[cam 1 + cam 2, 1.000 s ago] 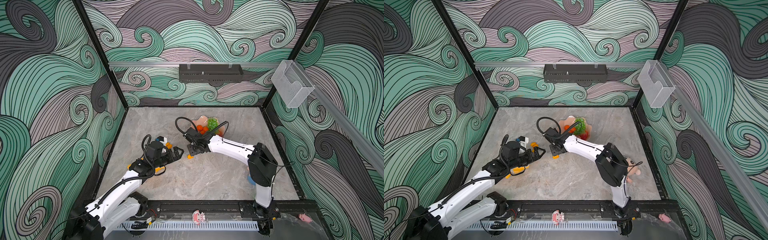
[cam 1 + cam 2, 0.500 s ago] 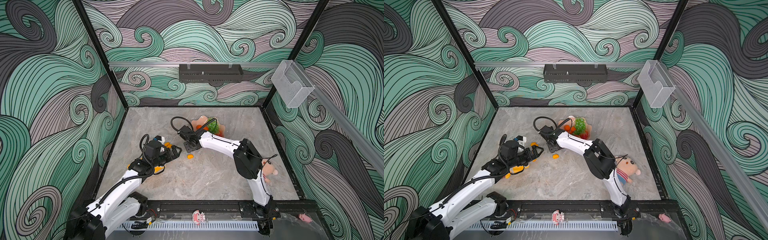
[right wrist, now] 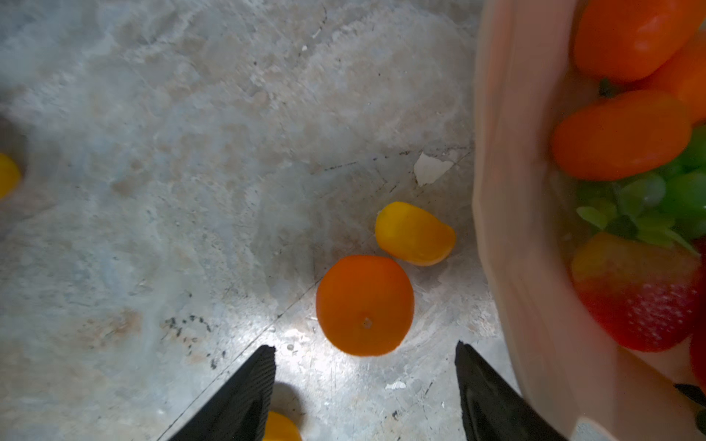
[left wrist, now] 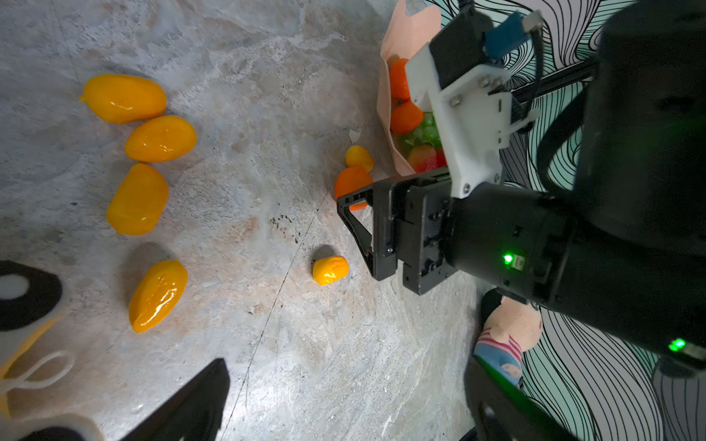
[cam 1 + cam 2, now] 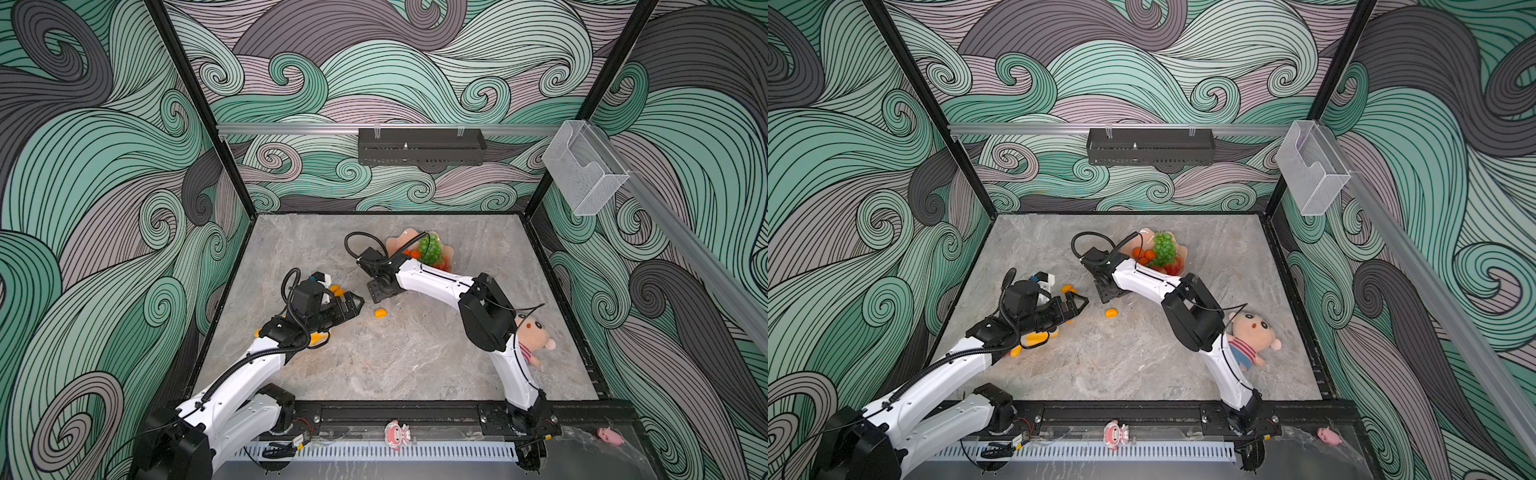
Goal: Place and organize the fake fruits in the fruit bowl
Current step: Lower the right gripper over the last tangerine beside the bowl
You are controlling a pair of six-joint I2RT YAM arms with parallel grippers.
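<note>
Walls (image 5: pixel 395 83): teal, grey and mauve wave swirls all round.
Table (image 5: pixel 374 374): grey marbled slab, scuffed.
Fruit bowl (image 3: pixel 512 191): just beside right claw (image 3: pixel 365 349); grape bunch (image 5: pixel 1163 247), tangerines (image 5: pixel 1138 252), strawberries (image 5: pixel 1175 266) inside.
Right claw: jaws spread, empty.
Left claw (image 5: pixel 359 308): jaws spread, empty, pointed toward the right claw.
Loose tangerine (image 3: pixel 365 305): just ahead of right claw; shown by wrist views only, not by the top views.
Lone kumquat (image 5: pixel 379 312): on the table between the two claws.

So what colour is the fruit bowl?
The fruit bowl is peach-pink, clearest in the right wrist view.
</note>
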